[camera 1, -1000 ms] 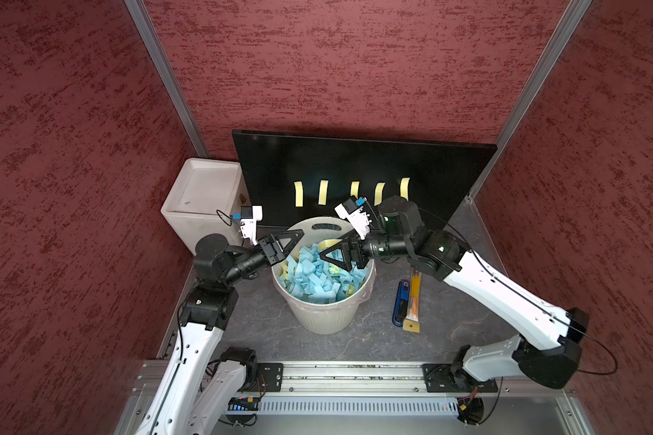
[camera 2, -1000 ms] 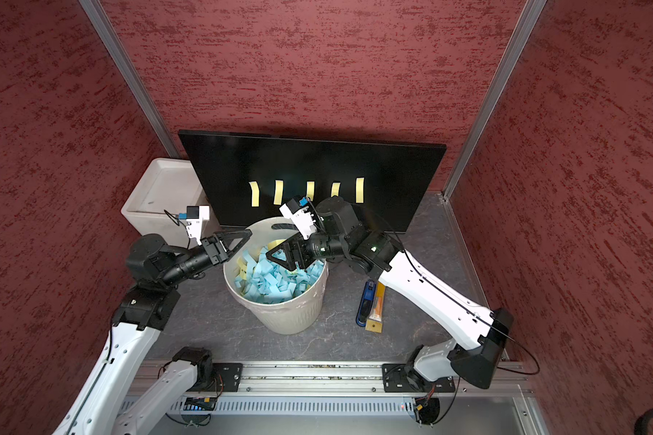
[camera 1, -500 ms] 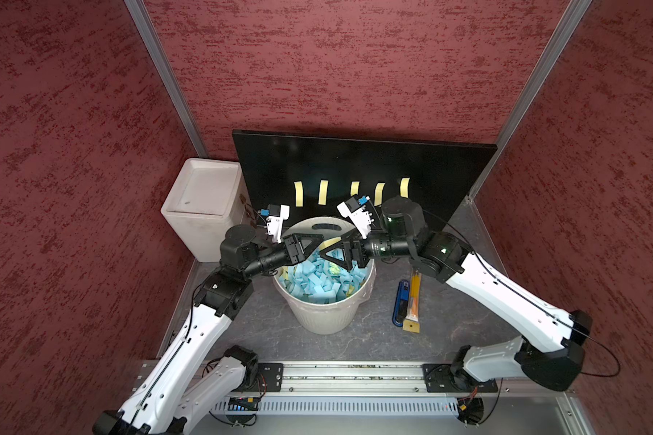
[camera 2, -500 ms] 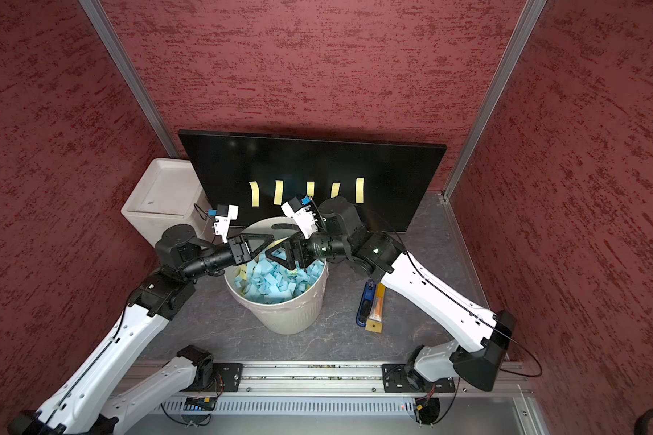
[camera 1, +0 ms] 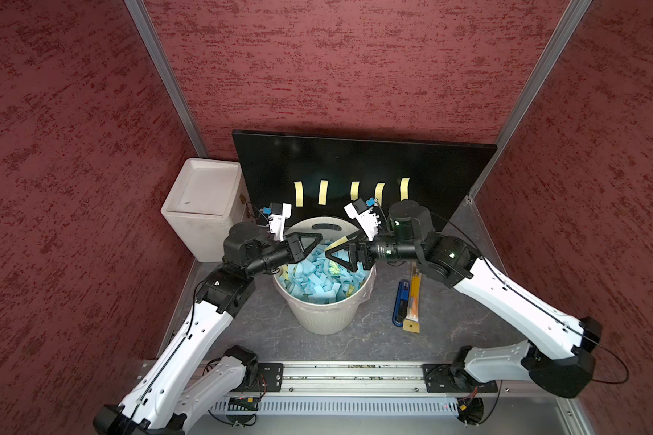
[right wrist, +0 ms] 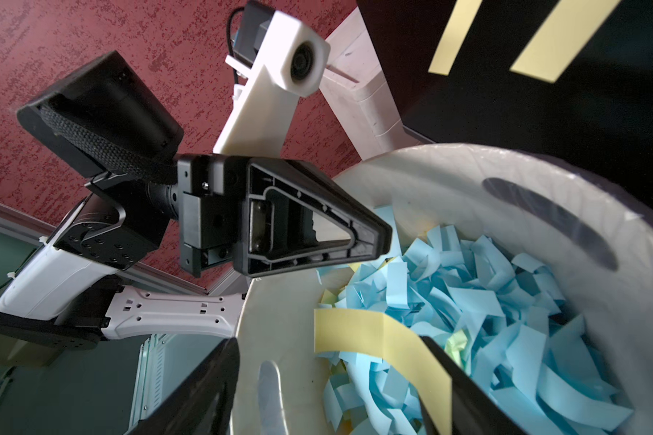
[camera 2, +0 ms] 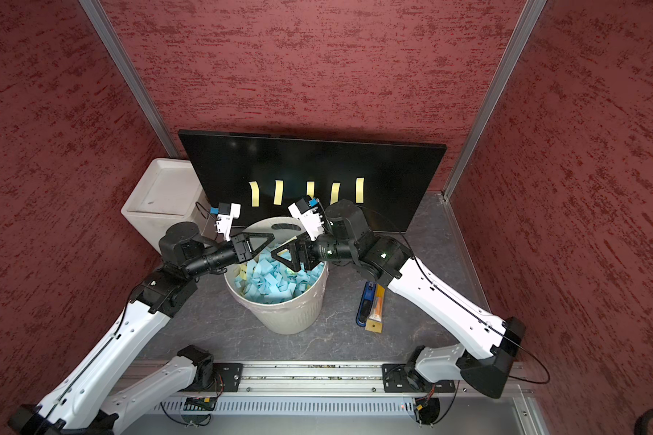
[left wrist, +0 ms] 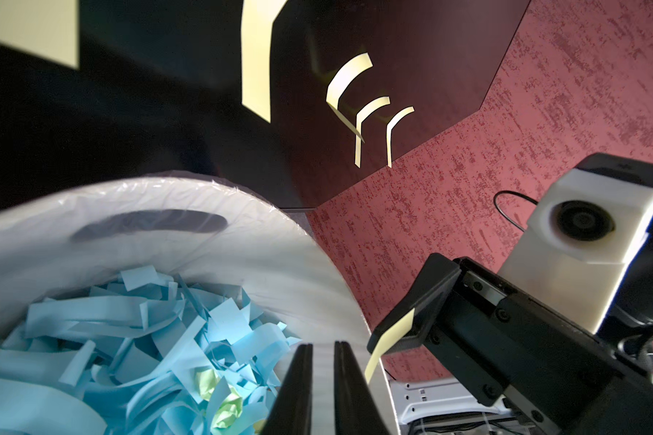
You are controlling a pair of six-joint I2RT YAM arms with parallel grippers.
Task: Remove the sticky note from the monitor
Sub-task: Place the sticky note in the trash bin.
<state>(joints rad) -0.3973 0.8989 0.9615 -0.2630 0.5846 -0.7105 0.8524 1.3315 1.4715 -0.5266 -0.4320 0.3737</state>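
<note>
Standing behind the white bucket (camera 1: 325, 316), the monitor (camera 1: 430, 169) is partly hidden: in both top views its lower edge is covered by the bucket and both wrists. Its long axis runs side to side and its dark face is turned toward the bucket. Five yellow notes (camera 1: 323, 192) are stuck on it in a row as upright strips. The foot of the middle one is cut off by the right wrist camera, and in the left wrist view their lower ends are seen curling off the glass. A sixth sticky note (right wrist: 393, 342) is found above the bucket's blue scraps (camera 1: 317, 278), clinging by one end to a finger of the right gripper (right wrist: 330, 339), whose jaws are spread wide around nothing. The strip's long axis is bent, and its free end is pointed toward the left gripper (left wrist: 323, 344). How much of it is stuck to the pad cannot be made out. The left gripper's jaws are narrowed to a thin slit with nothing between them, and their bases are cut off by the frame. Compared with a second ago, the left gripper has been carried from the bucket's rim to just beside the note and its jaws drawn in, while the right gripper is barely shifted.
</note>
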